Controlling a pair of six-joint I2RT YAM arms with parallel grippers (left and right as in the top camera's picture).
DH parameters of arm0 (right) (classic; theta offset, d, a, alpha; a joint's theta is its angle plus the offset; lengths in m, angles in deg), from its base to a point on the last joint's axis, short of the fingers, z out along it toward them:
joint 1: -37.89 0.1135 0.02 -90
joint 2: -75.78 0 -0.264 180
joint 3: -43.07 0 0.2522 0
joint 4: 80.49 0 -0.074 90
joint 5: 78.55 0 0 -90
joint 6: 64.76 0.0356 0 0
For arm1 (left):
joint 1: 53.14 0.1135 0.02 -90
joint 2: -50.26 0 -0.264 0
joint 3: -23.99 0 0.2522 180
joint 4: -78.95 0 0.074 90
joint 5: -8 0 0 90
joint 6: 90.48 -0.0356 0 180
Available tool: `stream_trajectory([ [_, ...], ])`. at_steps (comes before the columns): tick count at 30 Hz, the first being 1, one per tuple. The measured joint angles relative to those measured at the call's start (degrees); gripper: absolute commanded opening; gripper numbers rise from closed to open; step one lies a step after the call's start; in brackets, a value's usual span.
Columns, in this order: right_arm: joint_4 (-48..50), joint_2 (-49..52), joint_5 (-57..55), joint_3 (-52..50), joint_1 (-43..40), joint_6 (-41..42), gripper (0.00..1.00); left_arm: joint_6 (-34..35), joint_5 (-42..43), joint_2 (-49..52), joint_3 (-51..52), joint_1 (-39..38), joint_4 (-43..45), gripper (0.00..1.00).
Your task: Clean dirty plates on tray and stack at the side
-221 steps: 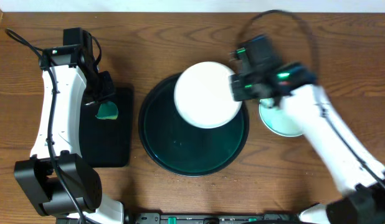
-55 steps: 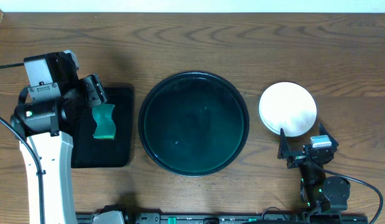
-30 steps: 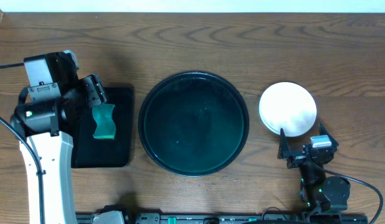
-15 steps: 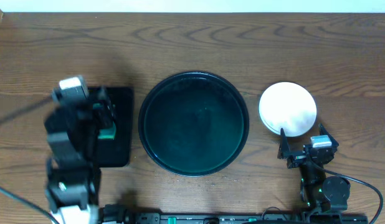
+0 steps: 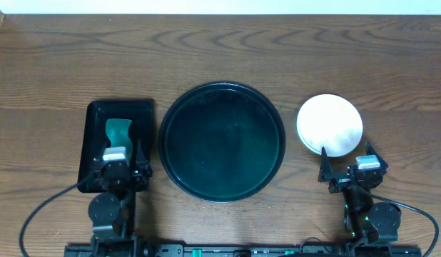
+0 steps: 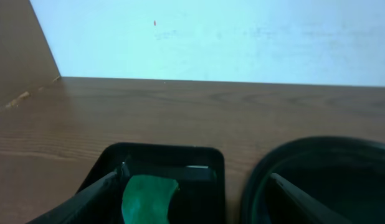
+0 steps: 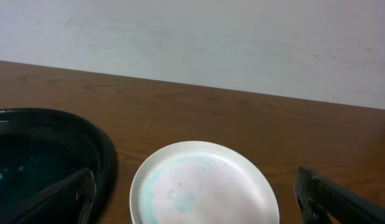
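Observation:
The round black tray (image 5: 220, 143) sits mid-table with nothing on it; its rim also shows in the left wrist view (image 6: 323, 180) and the right wrist view (image 7: 49, 149). To its right a white plate (image 5: 330, 125) rests on another plate, a pale rim peeking out beneath its lower left edge. Faint green traces mark the plate's face (image 7: 202, 186). My right gripper (image 5: 345, 153) stands open just in front of the plate, holding nothing. My left gripper (image 5: 122, 158) is open at the near end of the rectangular tray, holding nothing.
A small rectangular black tray (image 5: 92, 143) lies left of the round one, with a green sponge (image 5: 119, 130) in it, seen close ahead between the left fingers (image 6: 146, 199). Both arms are folded back at the table's front edge. A pale wall rises behind the table.
The left arm has pulled back from above the rectangular tray to the front edge, leaving the sponge lying in the tray. The right arm has moved the plate from above the round tray to the right of it and pulled back to the front edge.

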Motion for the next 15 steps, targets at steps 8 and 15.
stream_trajectory([
  [8,0.0,0.0,0.0,0.0,0.0,0.0,0.99,-1.9,0.1,-4.7,3.6,0.0,-2.0,0.73],
  [15,0.0,0.0,0.0,0.0,0.0,0.0,0.99,-2.6,0.2,-6.4,3.6,0.0,-2.1,0.73],
])
